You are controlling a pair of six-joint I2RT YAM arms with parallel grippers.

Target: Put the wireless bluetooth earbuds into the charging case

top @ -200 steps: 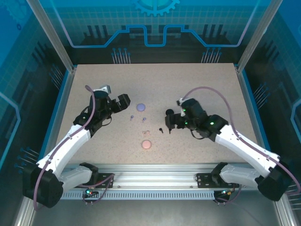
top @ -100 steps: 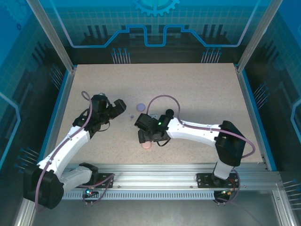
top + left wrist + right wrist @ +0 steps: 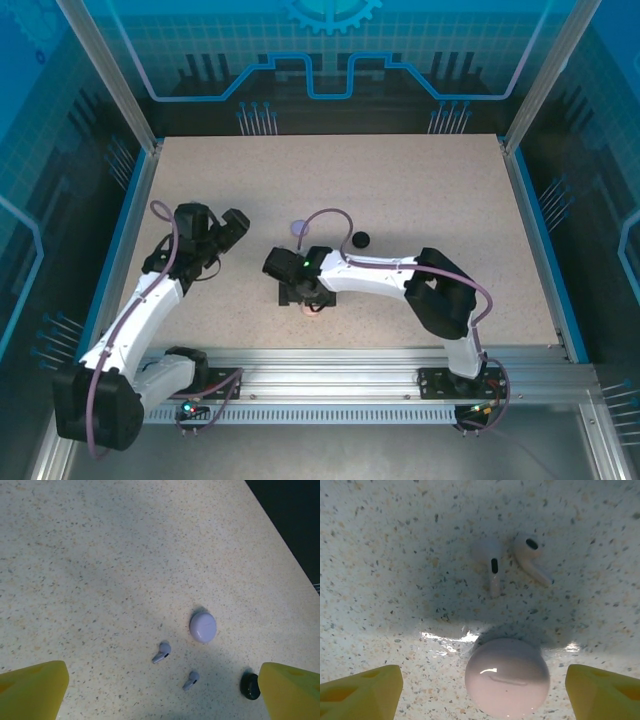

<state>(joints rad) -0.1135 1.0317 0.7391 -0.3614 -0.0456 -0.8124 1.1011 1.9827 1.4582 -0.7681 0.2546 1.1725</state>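
The closed pale pink charging case [image 3: 507,677] lies between the yellow fingers [image 3: 362,692] of my right gripper [image 3: 484,690], which is open with a gap on each side. Two pale pink earbuds [image 3: 491,565] [image 3: 530,555] lie just beyond the case. From above, the right gripper [image 3: 298,295] hovers low over the pink case [image 3: 313,307]. My left gripper [image 3: 162,690] is open and empty, raised above the table. Ahead of it lie two lavender earbuds [image 3: 161,652] [image 3: 191,680] and the closed lavender case [image 3: 203,626]. In the top view the left gripper [image 3: 238,222] is left of the lavender case [image 3: 298,228].
A closed black case [image 3: 360,239] [image 3: 249,686] sits right of the lavender case, just behind the right forearm. The right arm reaches leftward across the near middle of the speckled table [image 3: 450,180]. A blue rim borders the table on both sides.
The right arm has swung left across the table from the right-centre to over the pink case, uncovering the black case. The left arm has drawn back to the left.
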